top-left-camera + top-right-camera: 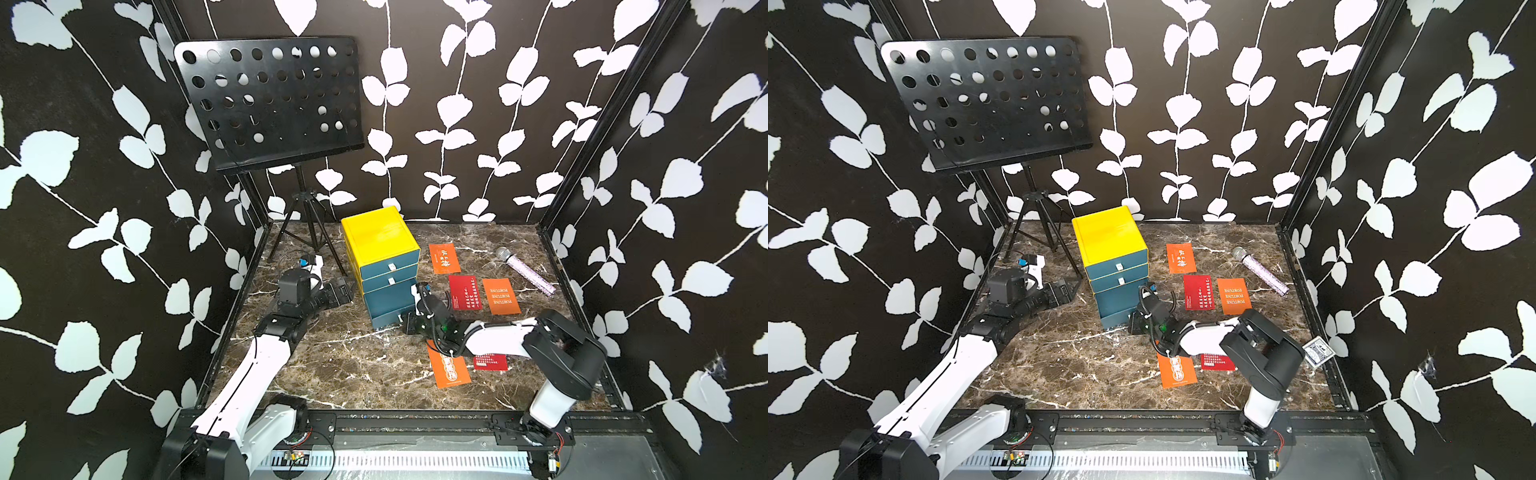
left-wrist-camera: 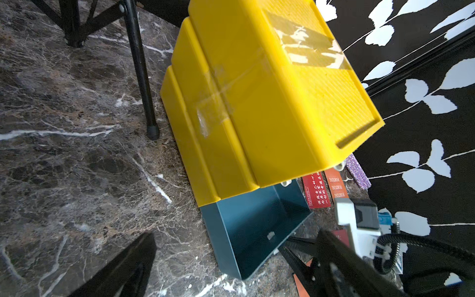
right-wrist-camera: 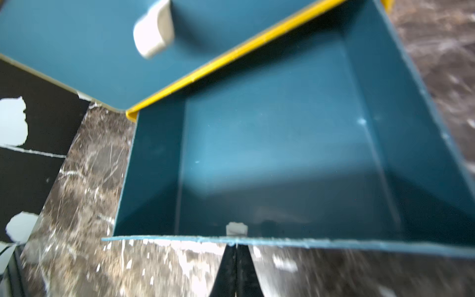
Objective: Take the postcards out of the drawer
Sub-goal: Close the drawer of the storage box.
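Five postcards (image 1: 464, 292) lie flat on the marble table (image 1: 332, 365), none in the drawer: three orange cards (image 1: 444, 258) (image 1: 500, 296) (image 1: 451, 372) and two red cards (image 1: 464, 292) (image 1: 490, 362), all right of the yellow plastic cabinet (image 1: 378, 232). The right arm (image 1: 498, 336) overhangs the front pair. Of three teal drawers, the bottom drawer (image 3: 282, 154) stands open and bare. The right gripper (image 3: 236, 248), jaws shut, meets its front wall, perhaps at the handle. The left gripper (image 1: 347, 291) gapes wide, holding nothing, beside the cabinet. One glittery microphone (image 1: 525, 270) lies near the right edge, and one perforated music stand (image 1: 270, 99) fills the back-left corner.

Top views bright, sharp, edges bowed; right wrist view blurred; glare on yellow cabinet (image 2: 270, 108).
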